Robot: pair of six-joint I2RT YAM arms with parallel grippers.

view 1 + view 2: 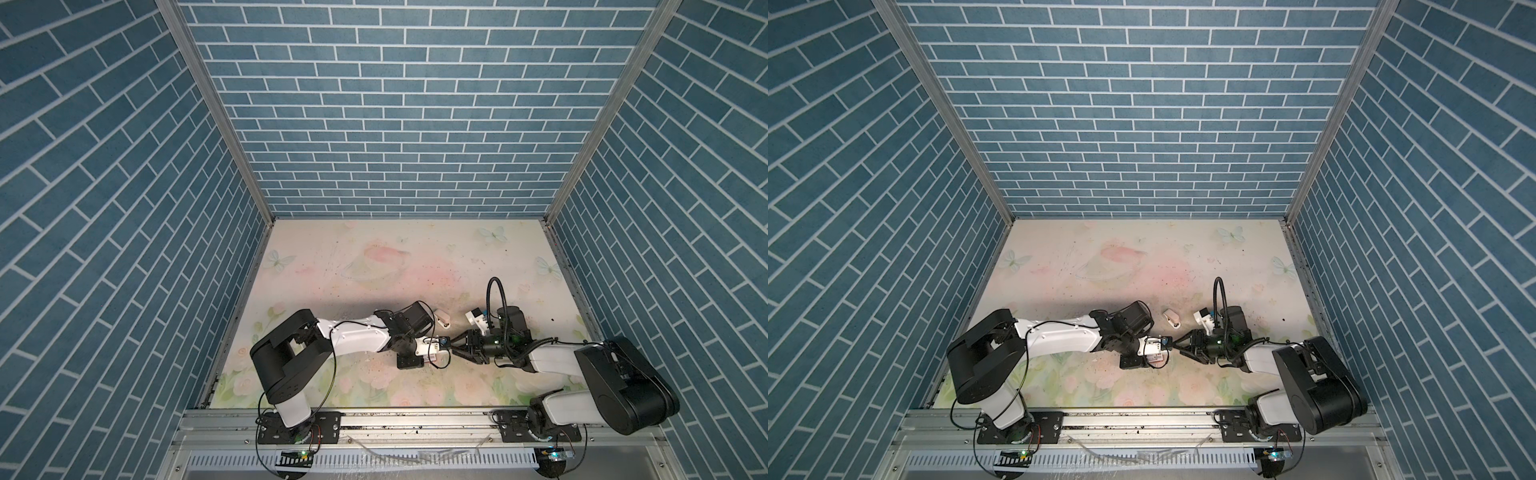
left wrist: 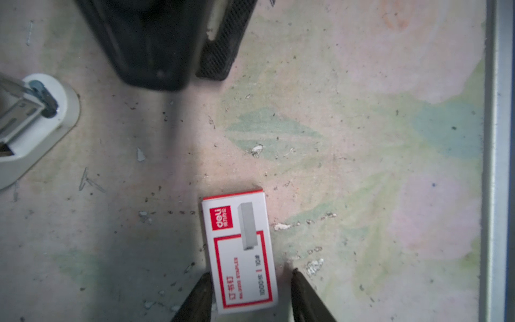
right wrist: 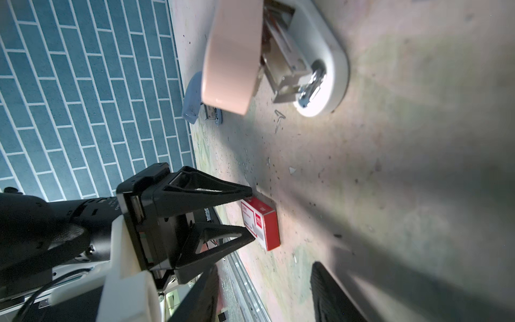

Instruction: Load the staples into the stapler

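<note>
The staples' red-and-white box (image 2: pixel 239 251) lies flat on the floral table, also seen as the box (image 3: pixel 262 223). My left gripper (image 2: pixel 250 273) points down and straddles the box, open: one finger (image 2: pixel 202 292) touches its side and the other finger (image 2: pixel 303 292) stands a little apart. The stapler (image 3: pixel 320 69) lies nearby with its pink lid (image 3: pixel 231 55) swung up and its metal channel bare. In both top views it appears as the stapler (image 1: pixel 442 318) (image 1: pixel 1172 318). My right gripper (image 3: pixel 266 264) (image 1: pixel 452 348) hovers open and empty, facing the left gripper.
A blue stapler (image 3: pixel 193 97) lies farther off on the table. Loose silvery staple bits (image 3: pixel 278 120) (image 2: pixel 83 178) and dark specks litter the table. A metal rail (image 2: pixel 498 167) marks the table's edge close to the box.
</note>
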